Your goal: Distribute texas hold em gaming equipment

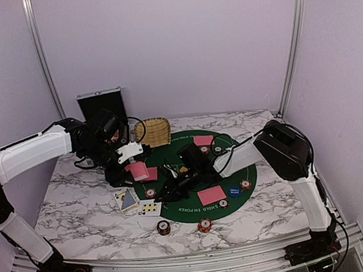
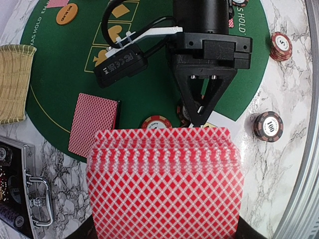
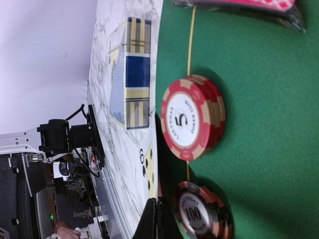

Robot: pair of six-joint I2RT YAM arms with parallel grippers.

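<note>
The left end effector [image 1: 138, 171] with its card deck [image 2: 164, 179] and the right end effector [image 1: 174, 187] crowd the mat's [image 1: 205, 208] left half. The basket [image 1: 153, 131] and case [image 1: 102, 108] block the far-left corner, chip stacks [image 1: 163, 227] dot the near edge, and bare worktop [image 1: 274, 211] lies at right

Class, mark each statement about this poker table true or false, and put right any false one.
1. The left gripper holds a stack of red-backed cards. True.
2. The blue disc lies on bare marble. False: it lies on the green mat.
3. The top of the red chip stack in the right wrist view is marked 5. True.
4. The basket stands in the middle of the mat. False: it stands at the mat's far edge, near the black case.
</note>
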